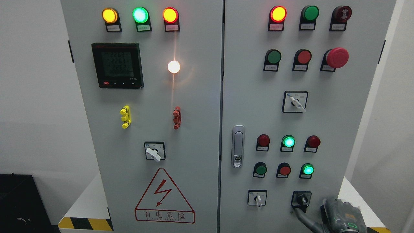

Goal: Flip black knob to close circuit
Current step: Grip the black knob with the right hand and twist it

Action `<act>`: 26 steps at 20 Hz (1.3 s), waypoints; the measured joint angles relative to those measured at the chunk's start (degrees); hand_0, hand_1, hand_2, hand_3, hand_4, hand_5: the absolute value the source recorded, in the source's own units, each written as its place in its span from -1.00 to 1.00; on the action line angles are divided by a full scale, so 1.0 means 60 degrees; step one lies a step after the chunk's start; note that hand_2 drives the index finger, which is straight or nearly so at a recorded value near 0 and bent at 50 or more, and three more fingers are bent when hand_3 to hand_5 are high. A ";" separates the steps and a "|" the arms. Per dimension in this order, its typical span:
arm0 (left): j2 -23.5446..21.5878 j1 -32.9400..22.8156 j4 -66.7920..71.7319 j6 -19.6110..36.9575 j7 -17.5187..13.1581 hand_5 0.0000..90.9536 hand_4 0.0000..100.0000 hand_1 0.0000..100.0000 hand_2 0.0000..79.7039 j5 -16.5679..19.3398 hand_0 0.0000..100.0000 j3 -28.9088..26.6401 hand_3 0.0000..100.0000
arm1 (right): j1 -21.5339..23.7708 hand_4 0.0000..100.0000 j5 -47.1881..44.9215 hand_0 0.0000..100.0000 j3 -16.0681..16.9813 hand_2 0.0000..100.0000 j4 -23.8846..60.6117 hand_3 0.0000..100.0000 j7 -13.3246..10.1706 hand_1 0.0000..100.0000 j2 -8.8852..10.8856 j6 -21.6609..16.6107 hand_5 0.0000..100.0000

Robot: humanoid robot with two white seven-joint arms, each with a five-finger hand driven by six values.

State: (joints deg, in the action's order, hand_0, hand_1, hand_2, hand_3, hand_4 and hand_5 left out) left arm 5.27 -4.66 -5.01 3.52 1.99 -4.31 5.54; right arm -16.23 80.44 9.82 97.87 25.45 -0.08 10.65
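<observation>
Grey cabinet [194, 97], black knob [301, 199], right hand [339, 216] near

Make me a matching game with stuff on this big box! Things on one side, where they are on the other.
Things:
1. meter
2. black knob
3. door handle
4. warning triangle

Places:
A. bottom right, by the robot hand
B. upper left
C. bottom of the left door
D. left edge of the right door

Pairs: 1-B, 2-A, 3-D, 4-C

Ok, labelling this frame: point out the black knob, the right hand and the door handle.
black knob [302, 198]: head view, on its handle.
right hand [339, 215]: head view, on its back.
door handle [238, 145]: head view, on its lever.
</observation>
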 measured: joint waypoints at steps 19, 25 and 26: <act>0.0000 0.0000 0.0000 0.0000 0.0000 -1.00 -1.00 0.11 -1.00 0.0000 -0.76 0.0000 -1.00 | -0.0010 0.85 -0.0080 -1.00 0.0108 0.76 0.0049 1.00 -0.0028 -1.00 0.0010 0.0117 0.87; 0.0000 0.0000 0.0000 0.0000 0.0000 -1.00 -1.00 0.11 -1.00 0.0000 -0.76 0.0000 -1.00 | -0.0016 0.84 -0.0100 -1.00 0.0209 0.76 0.0108 1.00 0.0018 -1.00 0.0011 0.0051 0.87; 0.0000 0.0000 0.0000 0.0000 0.0000 -1.00 -1.00 0.11 -1.00 0.0000 -0.76 0.0000 -1.00 | -0.0016 0.84 -0.0101 -1.00 0.0228 0.75 0.0118 1.00 0.0028 -1.00 0.0011 0.0040 0.87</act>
State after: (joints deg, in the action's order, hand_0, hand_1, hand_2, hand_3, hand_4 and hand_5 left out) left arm 5.27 -4.66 -5.01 3.52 1.98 -4.31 5.54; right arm -16.32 79.83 11.19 98.58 25.62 -0.02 10.89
